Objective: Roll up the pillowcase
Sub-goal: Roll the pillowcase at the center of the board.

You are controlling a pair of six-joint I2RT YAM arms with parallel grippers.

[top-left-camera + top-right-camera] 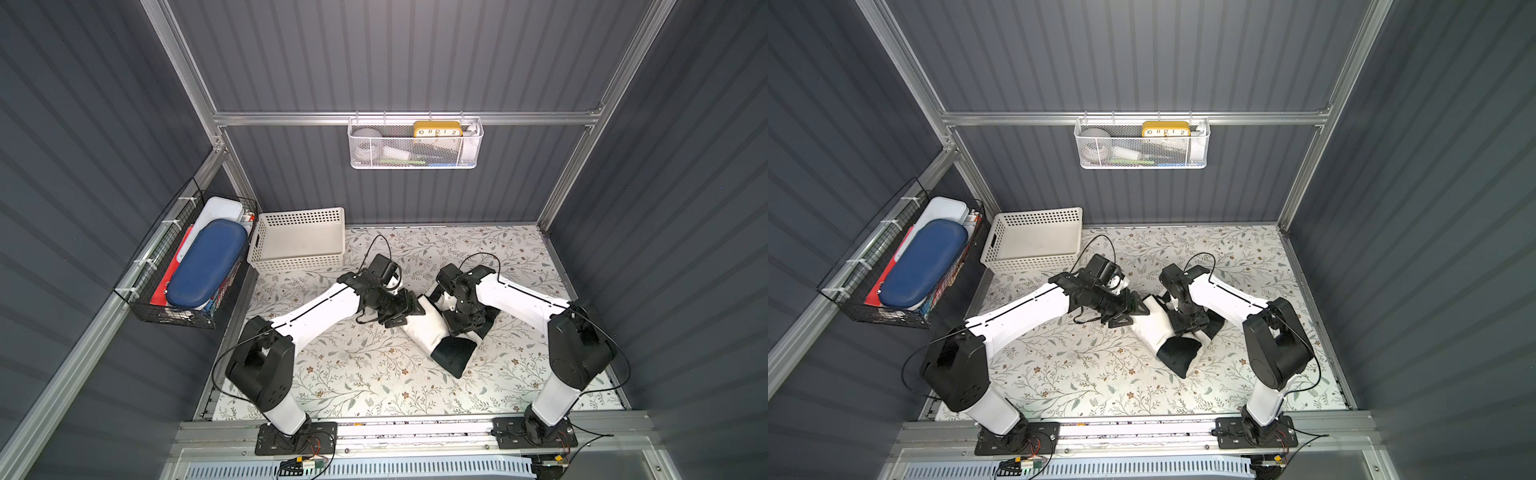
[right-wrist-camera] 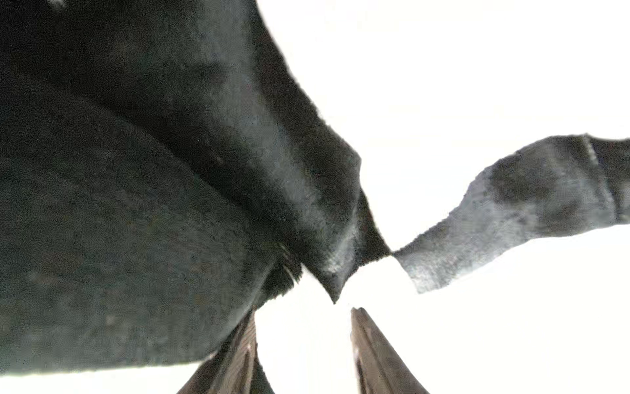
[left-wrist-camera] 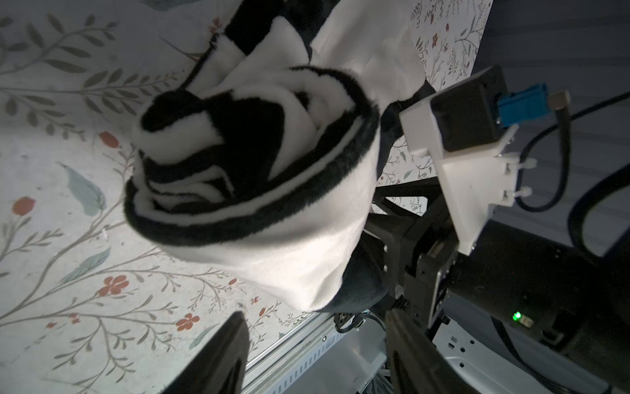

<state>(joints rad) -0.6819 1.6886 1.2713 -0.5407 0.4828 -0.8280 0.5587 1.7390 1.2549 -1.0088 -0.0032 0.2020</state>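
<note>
See the left gripper [image 1: 409, 309]: open, holding nothing, between the white basket [image 1: 299, 259] and the pillowcase [image 1: 424, 334]. Cannot tell if the right gripper [image 1: 464, 325], on the side far from the basket, pinches or only presses. Find the pillowcase on the flower cover [image 1: 353, 374], not far from the basket, almost rolled. Push slow and tight. Tuck the loose black corner [image 1: 488, 322] under last.

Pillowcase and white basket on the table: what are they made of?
The pillowcase looks like soft plush fabric, matte: fuzzy pile shows along its black edges. The basket seems stiff plastic, off-white: straight walls with neat rows of holes.
</note>
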